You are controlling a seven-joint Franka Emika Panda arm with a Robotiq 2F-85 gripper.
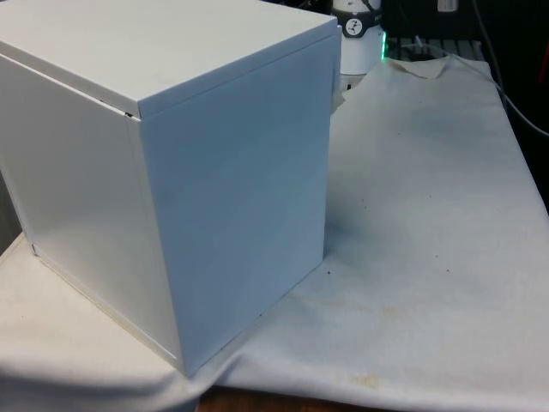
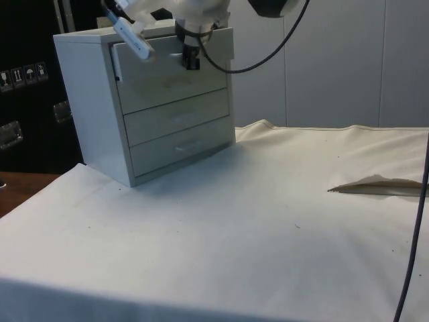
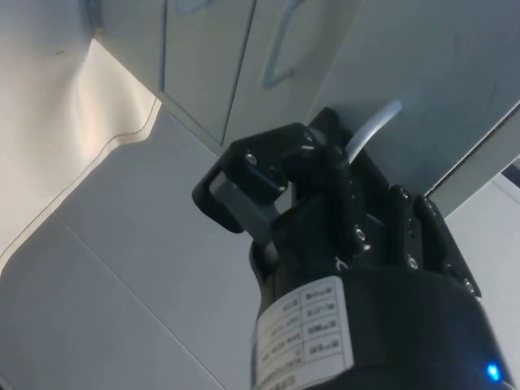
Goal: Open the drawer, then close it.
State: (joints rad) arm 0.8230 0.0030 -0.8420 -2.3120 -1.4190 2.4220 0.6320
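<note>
1. In the front view we see the chest of drawers from behind: plain white back and side panels, standing on the white cloth toward the front view's left. No drawer fronts are visible from there.
2. The side view gives us what the front hides: three drawer fronts stacked, with the top drawer standing slightly proud of the two below it.
3. In the side view, the tool sits against the face of that top drawer, near its middle, with the arm reaching in from above.
4. In the wrist view, we see the tool closed narrowly around a pale handle on the drawer panel; the handles of the other drawers lie beyond it.
5. The chest stands at the table's far corner in the side view.
</note>
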